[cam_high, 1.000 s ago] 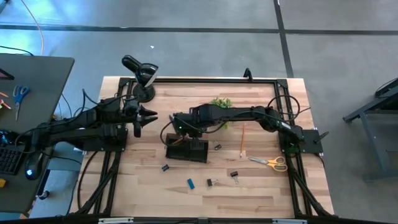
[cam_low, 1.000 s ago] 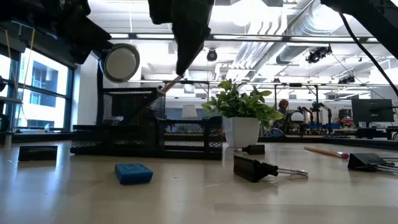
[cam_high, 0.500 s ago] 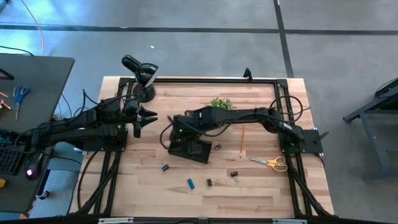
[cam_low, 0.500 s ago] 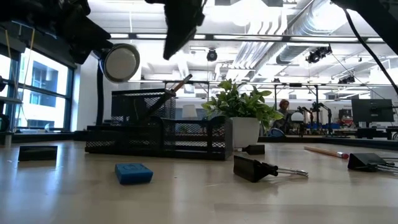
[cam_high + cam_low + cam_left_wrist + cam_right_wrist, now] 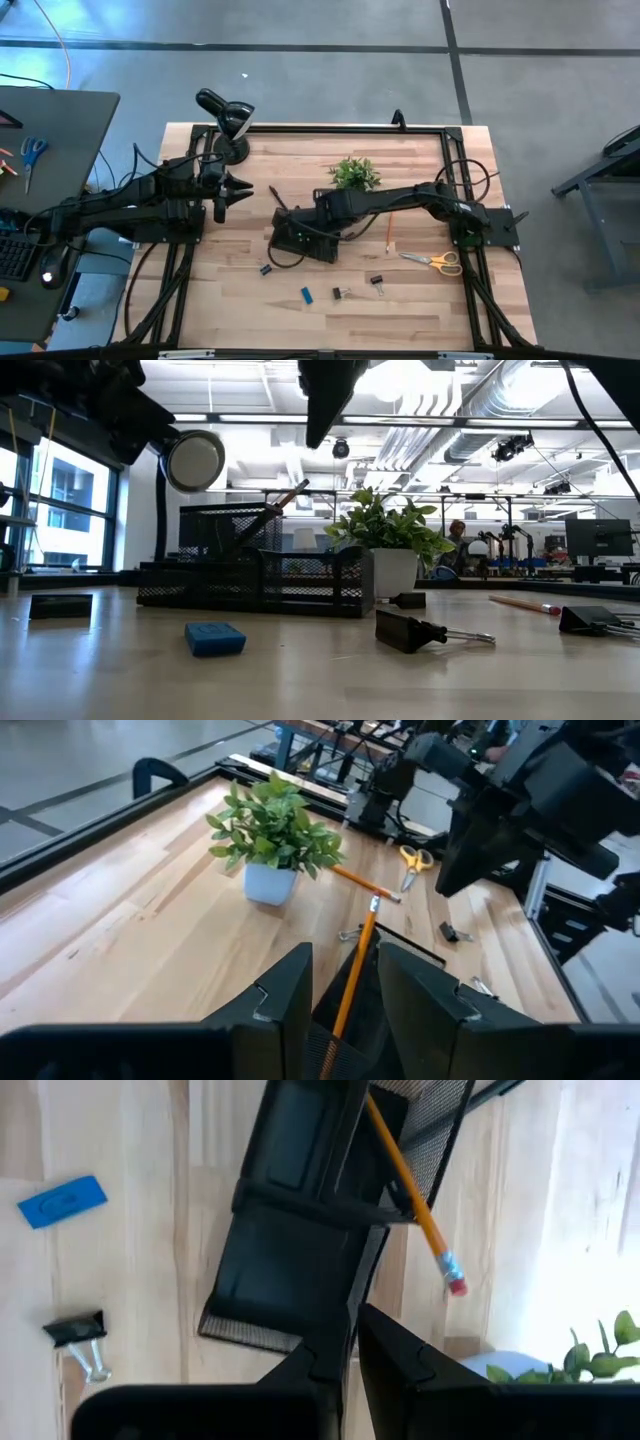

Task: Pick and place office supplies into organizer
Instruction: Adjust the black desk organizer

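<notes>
The black mesh organizer stands mid-table, also seen in the low view. An orange pencil stands slanted in its tall compartment, the eraser end sticking out over the rim. My right gripper hangs shut above the organizer's right side, clear of it and the pencil. My left gripper waits open at the table's left, level, pointing at the organizer. On the table lie a second pencil, yellow scissors, a blue eraser and black binder clips.
A small potted plant stands just beyond the organizer, close to my right arm. A black gooseneck lamp stands at the far left corner. Bare wood lies along the near edge and at the near left.
My right gripper has risen and gone toward the table's right, away from the pencil's upper end. The pencil now leans free in the organizer. The organizer has slid a little toward the right and turned slightly.
</notes>
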Robot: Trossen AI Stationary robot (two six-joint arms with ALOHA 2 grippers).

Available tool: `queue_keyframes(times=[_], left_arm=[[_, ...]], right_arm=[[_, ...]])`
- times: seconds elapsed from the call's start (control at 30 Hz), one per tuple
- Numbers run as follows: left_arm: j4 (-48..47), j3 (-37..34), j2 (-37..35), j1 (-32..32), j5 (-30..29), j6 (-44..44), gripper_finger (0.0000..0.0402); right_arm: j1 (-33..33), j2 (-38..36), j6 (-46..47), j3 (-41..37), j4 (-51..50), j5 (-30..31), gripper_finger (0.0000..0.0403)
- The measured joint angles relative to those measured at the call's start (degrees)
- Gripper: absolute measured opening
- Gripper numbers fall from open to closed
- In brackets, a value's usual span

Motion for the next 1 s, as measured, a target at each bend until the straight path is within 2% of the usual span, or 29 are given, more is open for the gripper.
queue_keyframes(times=[0.37, 0.47, 0.63, 0.8, 0.9, 1.0], left_arm=[[0.07, 0.00, 0.00, 0.00, 1.62, -0.03, 0.0106], [-0.11, 0.00, 0.00, 0.00, 1.62, -0.03, 0.0106], [-0.08, 0.02, -0.02, 0.00, 1.69, -0.03, 0.0106], [0.48, 0.02, 0.00, 0.01, 1.53, 0.11, 0.0106], [1.42, 0.02, 0.00, 0.02, 1.40, 0.16, 0.0106], [1.61, 0.02, -0.02, 0.02, 1.38, 0.19, 0.0106]], right_arm=[[0.59, -1.45, 0.99, -0.17, 1.52, -0.73, 0.0016], [0.59, -2.94, 0.99, -4.15, 3.42, -0.59, 0.0016], [-0.25, -14.13, 1.35, -22.77, 17.56, -0.88, 0.0016], [-2.53, -29.89, 1.99, -44.14, 37.34, -6.50, 0.0017], [-3.53, -37.95, 4.08, -56.23, 46.86, -6.33, 0.0016], [-4.56, -42.40, 6.45, -68.47, 56.33, -5.76, 0.0018]])
